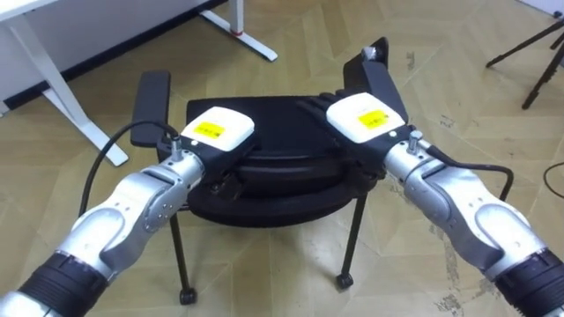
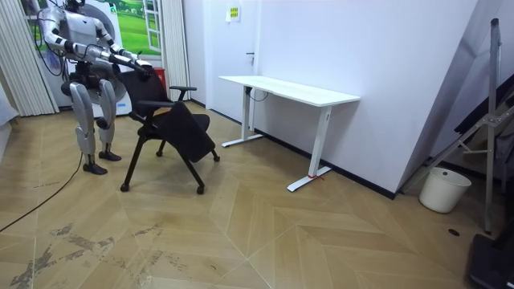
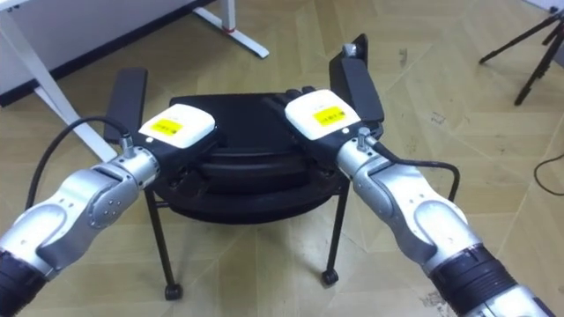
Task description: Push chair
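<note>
Chair (image 1: 264, 176): black, on castors, on the wood floor (image 1: 291, 53), just in front of the robot and between it and the white counter (image 2: 289, 90). In the room view the seat is level; the folded-down writing tablet hangs tilted by an armrest. Armrests (image 1: 152, 106) stick out at either side.

Left robot hand (image 1: 216, 130) lies on top of the backrest, left part. Right robot hand (image 1: 363, 116) lies on the right part, beside the other armrest. Their dark fingers merge with the black backrest, so I cannot tell whether the left hand is clenched or released, but the right one is open.

Bucket (image 2: 444, 189) stands by the far wall, well apart.
</note>
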Motion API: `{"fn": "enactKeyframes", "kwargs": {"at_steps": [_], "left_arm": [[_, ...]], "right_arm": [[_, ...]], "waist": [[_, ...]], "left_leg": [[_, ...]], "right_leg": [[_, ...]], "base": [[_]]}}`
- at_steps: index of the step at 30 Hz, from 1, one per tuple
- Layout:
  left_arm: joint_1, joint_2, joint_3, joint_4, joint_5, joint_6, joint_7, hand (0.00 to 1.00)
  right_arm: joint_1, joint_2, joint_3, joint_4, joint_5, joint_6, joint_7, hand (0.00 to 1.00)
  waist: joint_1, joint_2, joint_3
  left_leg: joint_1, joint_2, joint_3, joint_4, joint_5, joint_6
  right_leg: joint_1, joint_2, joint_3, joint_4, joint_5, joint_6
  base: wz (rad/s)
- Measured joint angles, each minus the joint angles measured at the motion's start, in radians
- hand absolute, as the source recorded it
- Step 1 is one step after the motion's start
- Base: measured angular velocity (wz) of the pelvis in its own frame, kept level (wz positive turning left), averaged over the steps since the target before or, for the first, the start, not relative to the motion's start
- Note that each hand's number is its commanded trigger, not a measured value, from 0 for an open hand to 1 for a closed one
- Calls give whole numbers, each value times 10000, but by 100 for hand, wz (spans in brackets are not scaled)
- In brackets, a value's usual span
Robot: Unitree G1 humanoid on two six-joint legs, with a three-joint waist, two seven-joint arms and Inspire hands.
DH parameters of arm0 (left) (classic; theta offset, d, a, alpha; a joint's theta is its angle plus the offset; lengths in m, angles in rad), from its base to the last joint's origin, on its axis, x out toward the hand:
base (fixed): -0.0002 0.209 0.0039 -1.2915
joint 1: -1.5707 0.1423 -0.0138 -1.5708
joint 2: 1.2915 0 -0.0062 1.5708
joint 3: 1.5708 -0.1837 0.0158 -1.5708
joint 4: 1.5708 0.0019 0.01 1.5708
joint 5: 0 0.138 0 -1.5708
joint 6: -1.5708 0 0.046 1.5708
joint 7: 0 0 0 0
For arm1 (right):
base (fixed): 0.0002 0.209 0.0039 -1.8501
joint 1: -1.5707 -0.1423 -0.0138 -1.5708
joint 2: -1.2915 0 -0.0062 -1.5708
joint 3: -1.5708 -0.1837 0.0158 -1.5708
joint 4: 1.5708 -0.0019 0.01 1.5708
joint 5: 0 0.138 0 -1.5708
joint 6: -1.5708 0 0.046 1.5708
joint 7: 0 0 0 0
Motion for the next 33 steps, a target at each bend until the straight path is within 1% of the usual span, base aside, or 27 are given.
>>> {"fn": "enactKeyframes", "kwargs": {"at_steps": [1, 2, 3, 4, 7, 9, 11, 13, 14, 15, 18, 22, 25, 27, 30, 33], "left_arm": [[0, -1, 0, 0, 0, 3, 0, 100], [0, 0, -4, 0, -4, 7, -2, 100], [0, 0, -6, 6, -51, 9, -2, 100], [0, 0, -6, 6, -55, 7, -2, 100], [1, -37, -49, 3, -47, 10, -8, 100], [1, -123, -53, -1, -43, -5, -41, 100], [2, -118, -57, -62, -46, -14, -146, 100], [1, -114, -57, -131, -46, 9, -178, 100], [3, -154, -60, -186, -43, -25, -218, 100], [13, -149, -71, -186, -46, -102, -232, 100], [12, -132, -70, -186, -45, -132, -249, 100], [6, -77, -68, -231, -44, -177, -248, 100], [7, -55, -67, -317, -44, -190, -311, 100], [7, 23, -67, -351, -39, -234, -380, 100], [7, 74, -67, -352, -41, -304, -397, 100], [8, 135, -67, -358, -46, -370, -397, 100]], "right_arm": [[0, 0, 0, 3, 0, 6, 22, 72], [0, -4, 15, 24, 20, 23, 84, 76], [-1, -11, 68, 78, 150, 71, 132, 92], [-1, -14, 101, 101, 224, 98, 191, 100], [-5, -27, 280, 431, 460, 134, 311, 100], [-172, -15, 253, 463, 668, 251, 286, 100], [-246, -77, 256, 459, 828, 316, 574, 100], [-246, -74, 269, 476, 862, 343, 599, 100], [-255, -46, 271, 492, 732, 354, 579, 100], [-255, -104, 271, 462, 554, 228, 594, 100], [-253, -139, 271, 499, 437, 0, 532, 100], [-246, -192, 279, 567, 379, -205, 323, 100], [-245, -296, 279, 599, 332, -434, 175, 100], [-242, -327, 284, 685, 298, -679, 105, 100], [-243, -327, 283, 786, 299, -861, -69, 100], [-242, -336, 283, 793, 301, -960, -92, 100]], "waist": [[-5, 2, -1], [0, 10, -1], [2, 10, -1], [3, 10, -1], [32, 42, 0], [35, 167, -7], [32, 212, -23], [35, 227, -15], [52, 273, -11], [73, 301, -23], [71, 304, -21], [94, 313, -17], [150, 336, -11], [181, 355, -3], [177, 366, 3], [175, 395, 8]], "left_leg": [[1, -2, -6, -1, 0, 0], [7, -4, -14, 0, 0, 1], [17, -5, -28, 0, 0, 1], [20, -5, -32, 0, 1, 1], [62, -5, -32, -1, 0, 1], [51, -18, -33, -1, 1, 1], [65, -15, -53, 4, 1, 1], [69, -7, -78, 4, 1, 1], [61, -7, -87, 2, 1, 1], [80, -6, -106, 2, 2, 0], [125, 1, -241, 2, 2, 0], [138, -1, -258, 2, 1, 1], [154, -7, -253, -3, 2, 1], [227, -3, -271, -2, 2, 1], [302, -2, -260, -4, 1, 0], [354, 1, -242, -5, 1, 0]], "right_leg": [[1, 0, 1, 0, 0, 0], [12, 0, -2, -2, 0, 0], [19, -1, -4, -2, 0, 0], [20, 0, -4, -2, 0, 0], [58, 1, -4, -4, 0, 0], [42, -15, -17, -11, 0, 0], [54, -15, -54, -10, 0, 0], [54, -9, -90, -10, 0, 0], [47, -11, -98, -20, 0, 0], [66, -10, -98, -19, 0, 0], [132, 1, -141, -20, -1, 0], [147, -3, -135, -21, -1, 0], [156, -10, -108, -21, -1, 0], [242, -8, -105, -26, -1, 0], [316, -11, -81, -26, -1, 0], [377, -23, -105, -27, -1, 0]], "base": [[0], [0], [0], [0], [0], [0], [5], [6], [7], [7], [8], [3], [0], [0], [0], [0]]}}
